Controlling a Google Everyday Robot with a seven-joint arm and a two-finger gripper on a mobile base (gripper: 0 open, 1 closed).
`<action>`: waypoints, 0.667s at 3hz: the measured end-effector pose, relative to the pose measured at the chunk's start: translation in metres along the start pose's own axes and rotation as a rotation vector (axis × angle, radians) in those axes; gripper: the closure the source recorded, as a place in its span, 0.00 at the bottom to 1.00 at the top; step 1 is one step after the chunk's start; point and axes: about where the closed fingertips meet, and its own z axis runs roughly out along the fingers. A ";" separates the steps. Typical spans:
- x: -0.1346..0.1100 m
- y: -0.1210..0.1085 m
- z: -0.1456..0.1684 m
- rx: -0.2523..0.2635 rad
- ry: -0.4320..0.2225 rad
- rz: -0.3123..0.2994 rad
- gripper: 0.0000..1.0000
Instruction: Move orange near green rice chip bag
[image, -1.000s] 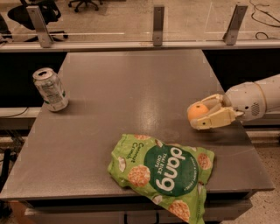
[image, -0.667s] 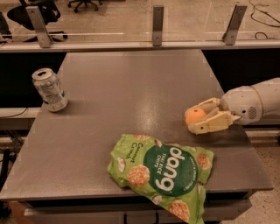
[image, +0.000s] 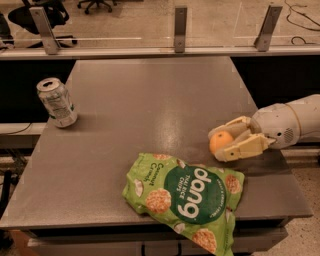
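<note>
The orange (image: 219, 140) is a small round fruit resting between the cream fingers of my gripper (image: 222, 141), on the grey table (image: 150, 100) at the right. The gripper is opening around it and reaches in from the right edge on a white arm (image: 285, 124). The green rice chip bag (image: 187, 197) lies crinkled at the table's front edge, its "dang" circle facing up, just below and left of the orange. A small gap separates the orange from the bag's top right corner.
A dented silver and green soda can (image: 56, 102) stands near the table's left edge. A metal rail with posts (image: 180, 30) runs along the far edge. Office chairs (image: 37, 10) stand on the floor beyond.
My gripper has carried the orange leftward and down, closer to the bag's top right corner. The bag and the can have not moved.
</note>
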 end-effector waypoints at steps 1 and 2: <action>0.000 0.006 0.010 -0.024 -0.006 0.002 0.00; 0.000 0.006 0.010 -0.025 -0.006 0.003 0.00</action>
